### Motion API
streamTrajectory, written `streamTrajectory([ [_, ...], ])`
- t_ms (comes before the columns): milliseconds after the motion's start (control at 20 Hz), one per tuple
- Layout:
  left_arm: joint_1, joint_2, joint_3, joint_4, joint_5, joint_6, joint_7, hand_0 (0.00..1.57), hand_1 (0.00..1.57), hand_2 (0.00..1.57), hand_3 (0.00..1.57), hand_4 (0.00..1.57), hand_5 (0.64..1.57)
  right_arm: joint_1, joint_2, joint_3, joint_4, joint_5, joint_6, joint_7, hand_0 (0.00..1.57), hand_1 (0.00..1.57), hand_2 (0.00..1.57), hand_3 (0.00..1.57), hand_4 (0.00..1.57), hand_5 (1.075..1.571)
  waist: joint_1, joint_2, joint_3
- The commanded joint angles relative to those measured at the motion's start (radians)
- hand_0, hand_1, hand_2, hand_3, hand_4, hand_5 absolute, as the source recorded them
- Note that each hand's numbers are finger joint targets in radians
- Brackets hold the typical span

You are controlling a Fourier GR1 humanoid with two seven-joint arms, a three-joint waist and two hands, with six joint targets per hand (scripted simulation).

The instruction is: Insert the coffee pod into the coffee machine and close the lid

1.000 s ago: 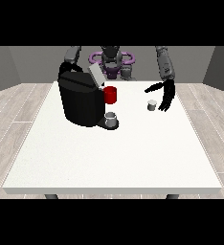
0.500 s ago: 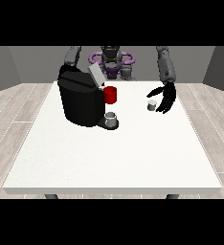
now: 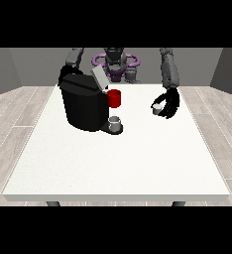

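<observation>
White table (image 3: 113, 163), near half bare. Mid-table, left of centre: black machine (image 3: 83, 101), w/ small grey cup (image 3: 116, 122) on its base at the near right side. Red part (image 3: 114, 98) sticks out on machine's right, just above cup; grey lid (image 3: 98, 77) tilted up at the top. Right of machine, apart from it: hand at view's right (image 3: 168, 103), fingers curled round the pale pod (image 3: 157, 108). Far left: other hand hidden behind machine, can't tell its state.
</observation>
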Motion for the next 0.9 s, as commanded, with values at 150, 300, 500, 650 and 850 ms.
streamTrajectory([
  [150,-0.036,0.026,-0.009,0.065,-0.07,0.078,-0.056,0.99,0.99,1.09,0.87,0.29,1.571,-0.018,0.019,0.014,-0.028,0.015,-0.027,0.018,0.0,0.0,0.0,0.0,0.51,1.571,-0.012,0.035,-0.0015],
  [300,-0.022,0.016,-0.032,0.091,-0.113,0.121,-0.039,0.97,0.97,1.05,0.79,0.32,1.571,-0.008,0.025,0.021,-0.052,-0.011,0.003,-0.01,0.0,0.0,0.0,0.0,0.53,1.571,-0.034,0.041,-0.0014],
  [500,-0.072,0.054,-0.014,0.09,-0.103,0.056,-0.085,1.23,1.23,1.36,1.31,0.47,1.571,0.002,0.006,-0.01,-0.004,-0.019,0.009,-0.023,0.0,0.0,0.0,0.0,0.41,1.571,-0.01,0.038,-0.0012],
  [650,-0.053,0.023,-0.03,0.061,-0.093,0.0,-0.108,1.42,1.42,1.46,1.42,0.56,1.571,0.022,-0.038,-0.064,0.023,-0.069,0.052,-0.014,0.0,0.0,0.0,0.0,0.43,1.571,0.002,-0.04,-0.0008],
  [850,-0.145,-0.004,-0.052,0.001,-0.099,-0.055,-0.076,1.4,1.4,1.42,1.36,0.6,1.571,0.009,0.026,-0.027,0.129,-0.035,-0.03,-0.055,0.0,0.0,0.0,0.0,0.44,1.571,0.037,-0.059,-0.0003],
])
